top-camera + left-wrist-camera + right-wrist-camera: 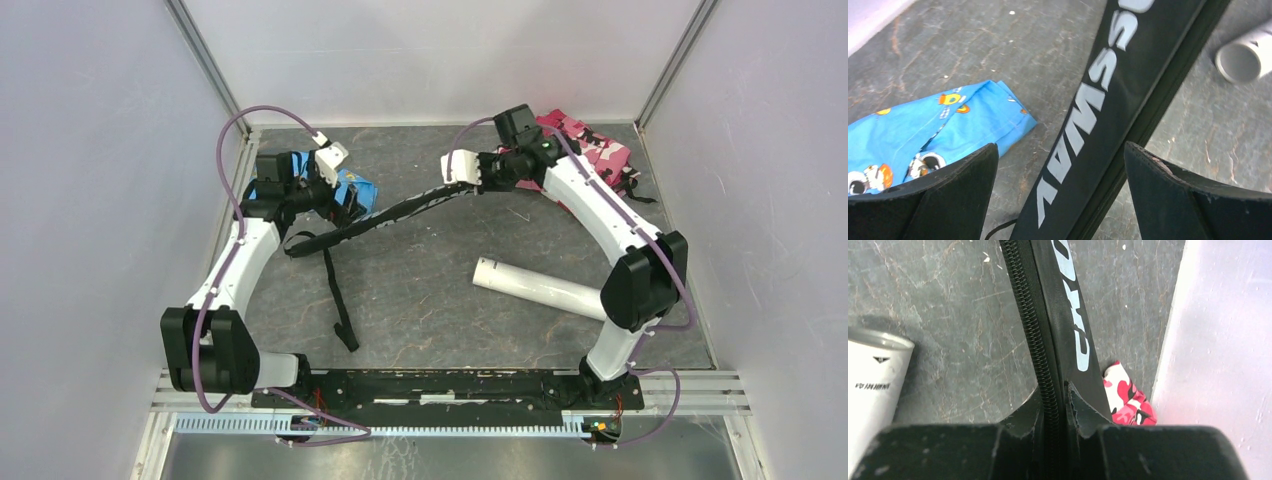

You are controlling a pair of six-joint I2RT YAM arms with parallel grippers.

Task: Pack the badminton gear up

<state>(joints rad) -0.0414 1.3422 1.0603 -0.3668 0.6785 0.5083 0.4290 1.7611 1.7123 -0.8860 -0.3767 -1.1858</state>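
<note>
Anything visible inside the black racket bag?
Only the outside of the racket bag shows: black fabric, white lettering, and the zipper pinched by the right gripper. The interior is covered; contents cannot be told.

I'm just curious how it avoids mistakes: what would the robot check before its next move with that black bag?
1. Right gripper shut on the racket bag at its zipper edge: ok.
2. Left gripper open, the bag below its jaws: ok.
3. Blue cloth apart from the bag: ok.
4. White tube packed: not ok, it lies bare on the table.
5. Rackets inside the bag: cannot tell.
</note>
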